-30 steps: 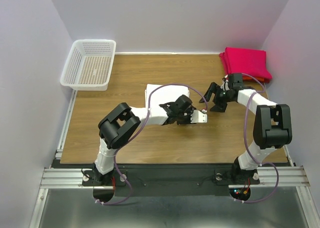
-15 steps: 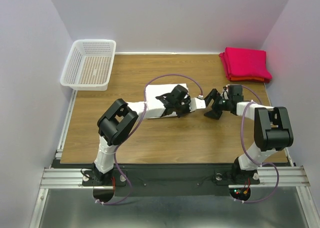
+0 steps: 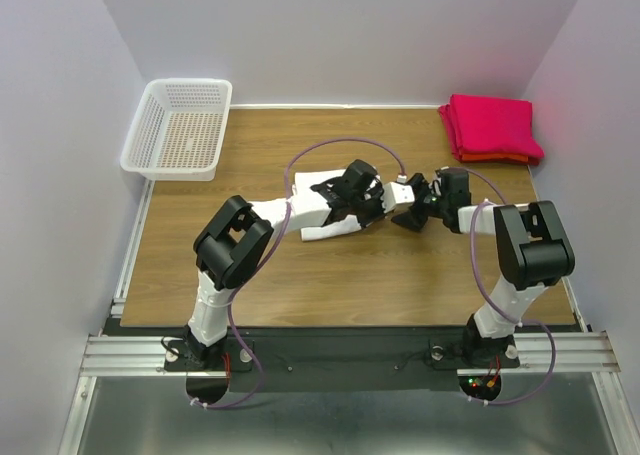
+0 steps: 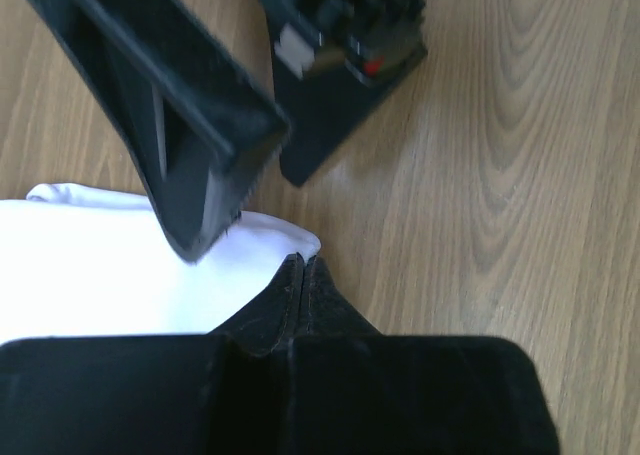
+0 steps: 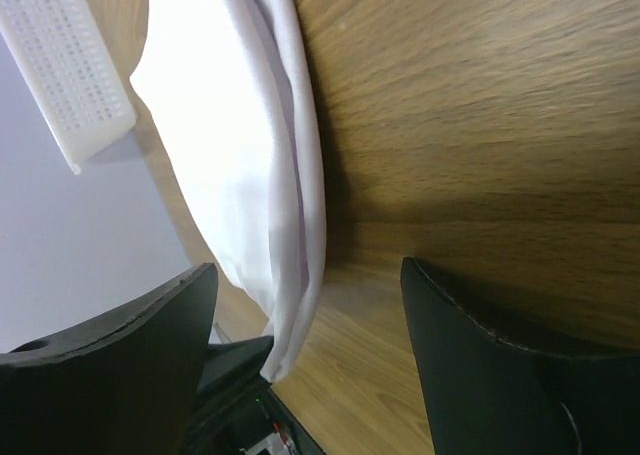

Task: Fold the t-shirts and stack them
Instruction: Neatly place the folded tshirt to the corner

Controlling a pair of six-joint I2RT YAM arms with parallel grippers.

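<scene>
The left pincer (image 4: 255, 247) sits at the right-hand edge of the white t-shirt (image 3: 318, 215), drawn narrow with a corner of the cloth in the gap. It actually clamps the fabric. The right pincer (image 5: 308, 275), spread wide and empty, faces that same edge from just beside it, low over the worktop (image 3: 300, 275), apparently placed to take or steady that side. The shirt itself lies folded. Well beyond it to the right, the folded pink-red t-shirts (image 3: 492, 125) look like the stack it is meant for, while a white basket (image 3: 133, 143) stands well off to its far left.
</scene>
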